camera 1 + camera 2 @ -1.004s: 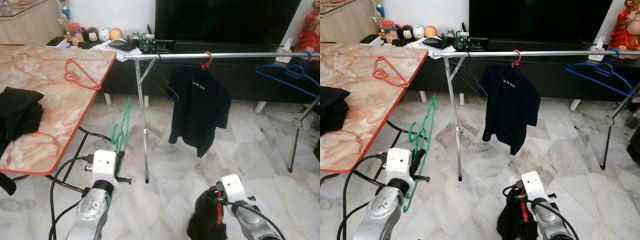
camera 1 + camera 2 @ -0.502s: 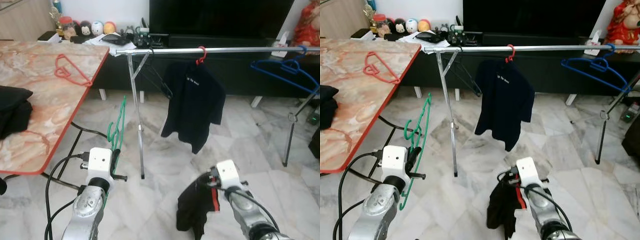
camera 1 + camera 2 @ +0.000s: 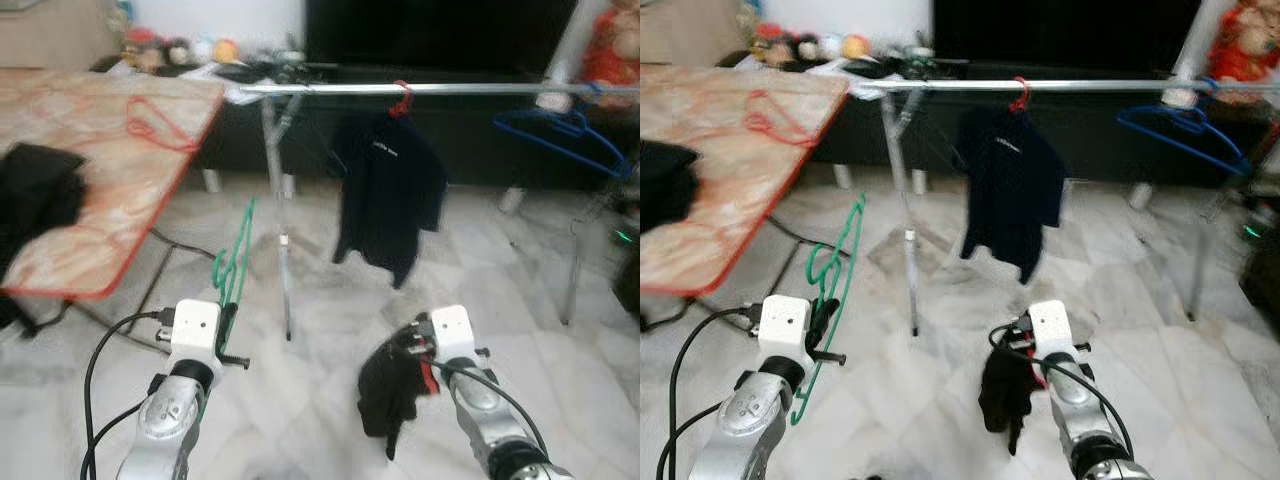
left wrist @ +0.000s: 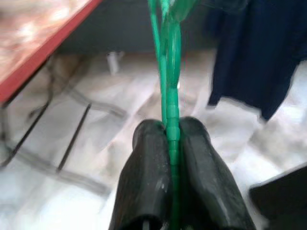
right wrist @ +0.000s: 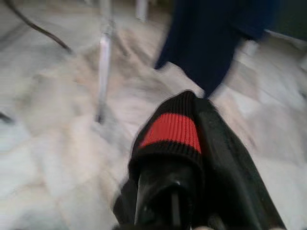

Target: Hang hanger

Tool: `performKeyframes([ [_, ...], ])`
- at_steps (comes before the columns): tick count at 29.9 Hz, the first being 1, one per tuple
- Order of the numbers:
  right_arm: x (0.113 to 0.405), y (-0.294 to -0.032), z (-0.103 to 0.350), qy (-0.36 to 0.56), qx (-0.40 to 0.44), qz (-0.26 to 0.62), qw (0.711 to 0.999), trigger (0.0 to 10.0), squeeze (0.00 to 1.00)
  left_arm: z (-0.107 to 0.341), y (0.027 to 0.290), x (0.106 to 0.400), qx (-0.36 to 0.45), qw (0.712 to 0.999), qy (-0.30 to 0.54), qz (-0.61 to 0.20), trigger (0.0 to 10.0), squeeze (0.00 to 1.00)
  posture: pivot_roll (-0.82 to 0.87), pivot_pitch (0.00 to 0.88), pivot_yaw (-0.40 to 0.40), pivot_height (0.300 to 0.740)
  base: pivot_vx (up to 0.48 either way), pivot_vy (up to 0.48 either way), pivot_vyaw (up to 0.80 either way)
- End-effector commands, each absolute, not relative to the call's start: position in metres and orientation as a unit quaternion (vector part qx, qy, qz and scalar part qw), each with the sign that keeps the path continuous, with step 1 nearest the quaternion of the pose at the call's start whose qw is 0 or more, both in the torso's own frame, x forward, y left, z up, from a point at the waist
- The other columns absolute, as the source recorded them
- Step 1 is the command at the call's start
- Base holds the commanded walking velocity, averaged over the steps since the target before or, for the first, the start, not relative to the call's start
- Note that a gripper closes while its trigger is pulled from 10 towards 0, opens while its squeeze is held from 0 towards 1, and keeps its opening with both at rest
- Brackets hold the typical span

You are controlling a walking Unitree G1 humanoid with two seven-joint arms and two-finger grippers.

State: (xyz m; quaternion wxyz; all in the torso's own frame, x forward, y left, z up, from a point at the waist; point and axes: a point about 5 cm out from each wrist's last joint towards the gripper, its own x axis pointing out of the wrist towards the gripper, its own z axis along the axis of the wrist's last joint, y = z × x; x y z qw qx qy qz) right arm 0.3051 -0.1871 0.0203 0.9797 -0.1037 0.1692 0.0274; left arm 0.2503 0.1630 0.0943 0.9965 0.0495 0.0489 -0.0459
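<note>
The green hanger [image 3: 234,262] is clamped between the fingers of the left gripper [image 4: 169,143], seen in the left wrist view pinched tight on the thin green wire. The hanger is held low on the robot's left side, its long axis running up and forward from the fingers, with one end of the long bar uppermost and the hook lower, to the left. The rail [image 3: 440,89] of the drying rack lies ahead and well above the hook, running crosswise to the robot; the hook must be carried up and forward to reach it. The rack's upright leg [image 3: 280,220] stands just beside the hanger, slightly to its right.

The right gripper [image 5: 192,143] is closed on a black garment [image 3: 388,388] with a red band, which hangs limp from the fingers near the floor. The left arm is judged the nearer one to the left stretch of rail.

On the rail a dark shirt [image 3: 388,200] is hung from a red hanger hook [image 3: 402,98], and a blue hanger [image 3: 560,130] hangs further right, well apart from it. The span between the rack's left end and the dark shirt looks open but for a black hanger, probably the easiest landing spot.

On the desk [image 3: 60,250] at left a red hanger [image 3: 155,122] lies flat, and a dark cloth pile [image 3: 40,195] rests nearer the edge. No containers can be made out; small items behind the rack are too blurred to tell.
</note>
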Motion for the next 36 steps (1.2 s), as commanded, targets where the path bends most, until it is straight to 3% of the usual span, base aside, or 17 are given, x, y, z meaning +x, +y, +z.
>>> performKeyframes([
  [1,0.310,-0.184,0.027,0.154,-0.097,0.027,0.983,10.0,0.00,0.098,0.163,0.251,0.046,0.997,0.045,-0.047,10.0,0.00,0.04,0.000,-0.018,0.740,-0.311,0.000,0.00],
  [24,0.324,-0.172,0.046,0.132,-0.083,0.024,0.987,10.0,0.00,0.099,0.166,0.251,0.049,0.996,0.056,-0.049,10.0,0.00,0.05,0.000,-0.022,0.740,-0.309,0.000,0.00],
  [36,0.332,-0.168,0.051,0.144,-0.092,0.030,0.985,10.0,0.00,0.082,0.169,0.248,0.087,0.983,0.133,-0.092,10.0,0.00,0.06,0.000,-0.027,0.740,0.000,0.000,0.00],
])
